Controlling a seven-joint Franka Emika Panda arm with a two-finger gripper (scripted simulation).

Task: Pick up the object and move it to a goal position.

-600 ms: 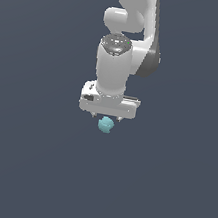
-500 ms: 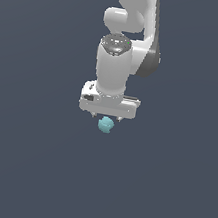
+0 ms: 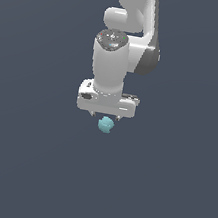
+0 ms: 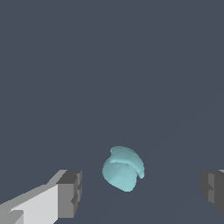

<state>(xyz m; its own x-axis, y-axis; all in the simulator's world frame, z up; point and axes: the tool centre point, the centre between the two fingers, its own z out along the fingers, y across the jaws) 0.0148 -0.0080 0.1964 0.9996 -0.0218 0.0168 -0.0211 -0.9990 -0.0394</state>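
The object (image 3: 105, 124) is a small light teal lump lying on the dark floor, right under the white gripper head in the exterior view. My gripper (image 3: 105, 116) hangs straight over it, pointing down. The wrist view shows the object (image 4: 124, 168) between the two grey fingertips (image 4: 72, 192), with a clear gap on each side. The jaws stand wide apart and touch nothing, so my gripper (image 4: 141, 191) is open.
Plain dark grey floor (image 3: 24, 167) surrounds the object on every side. The white arm (image 3: 133, 13) rises toward the top of the exterior view. No other objects or markers show.
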